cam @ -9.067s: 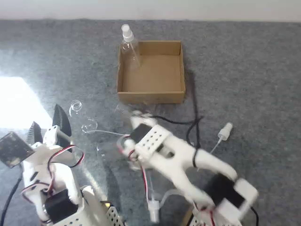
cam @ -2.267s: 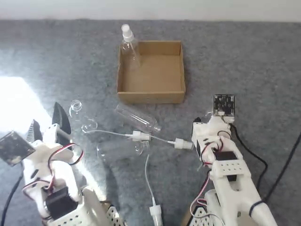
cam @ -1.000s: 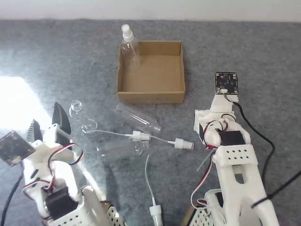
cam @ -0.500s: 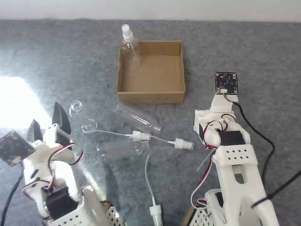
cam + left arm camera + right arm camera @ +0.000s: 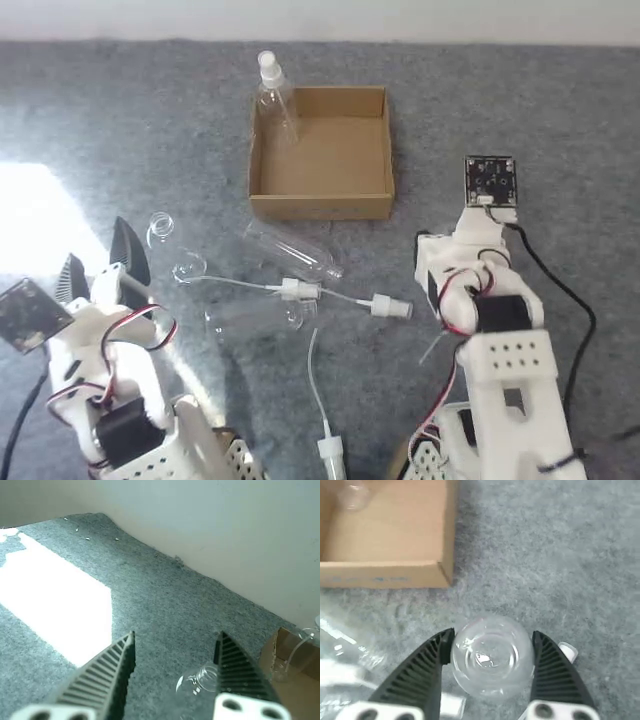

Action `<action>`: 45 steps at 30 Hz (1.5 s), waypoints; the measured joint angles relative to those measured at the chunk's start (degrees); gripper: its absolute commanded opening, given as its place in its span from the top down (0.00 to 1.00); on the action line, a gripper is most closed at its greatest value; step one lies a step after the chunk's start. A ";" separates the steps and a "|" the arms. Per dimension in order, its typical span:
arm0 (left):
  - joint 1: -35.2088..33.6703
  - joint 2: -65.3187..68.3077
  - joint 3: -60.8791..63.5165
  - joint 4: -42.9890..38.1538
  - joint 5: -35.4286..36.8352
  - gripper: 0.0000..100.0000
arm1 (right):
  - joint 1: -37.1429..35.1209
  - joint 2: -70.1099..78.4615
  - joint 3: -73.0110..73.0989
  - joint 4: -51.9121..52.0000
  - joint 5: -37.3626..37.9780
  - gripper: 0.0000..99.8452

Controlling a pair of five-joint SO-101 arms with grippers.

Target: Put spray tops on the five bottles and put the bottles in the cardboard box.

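The cardboard box [image 5: 320, 150] stands open at the back middle, with one capped bottle [image 5: 272, 95] upright in its far left corner. Two clear bottles [image 5: 295, 252] [image 5: 255, 315] lie in front of the box, and one more bottle shows to their left. Loose spray tops [image 5: 300, 290] [image 5: 392, 307] [image 5: 330, 450] with tubes lie among them. My right gripper [image 5: 487, 672] is shut on a clear bottle [image 5: 492, 655], seen end-on, right of the box's front corner [image 5: 445, 570]. My left gripper [image 5: 100, 262] [image 5: 172, 680] is open at the near left.
A white spray top [image 5: 567, 652] lies on the grey carpet just beside the held bottle. The right arm [image 5: 480, 300] stands to the right of the lying bottles. A bright sunlit patch [image 5: 30, 220] covers the carpet at the left.
The right arm has pulled back from the bottles in the middle to the right side, and in the last half second shifted slightly further right. The left arm has not moved.
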 measured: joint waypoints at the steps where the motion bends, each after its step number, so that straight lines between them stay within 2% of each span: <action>1: 0.00 0.00 0.00 0.00 0.00 0.76 | -0.70 -1.76 0.00 1.32 0.00 0.87; 7: 0.00 0.00 0.00 0.00 0.00 0.76 | -6.07 -10.11 0.00 8.09 0.00 0.87; 12: 0.00 0.00 0.00 0.00 0.00 0.76 | -7.82 -12.04 0.00 9.41 -0.09 0.87; 17: 0.97 0.00 0.00 0.00 -2.20 0.76 | -7.82 -12.22 0.00 9.76 -4.84 0.87; 24: 12.22 0.26 -0.97 0.35 -13.71 0.76 | -7.03 -12.66 0.18 9.76 -8.79 0.87; 34: 27.25 1.05 -9.85 9.67 -27.60 0.79 | 0.88 -12.66 0.18 9.76 -8.79 0.87; 45: 41.05 31.30 -33.76 22.86 -39.30 0.77 | 11.34 -12.66 0.18 9.23 -8.79 0.87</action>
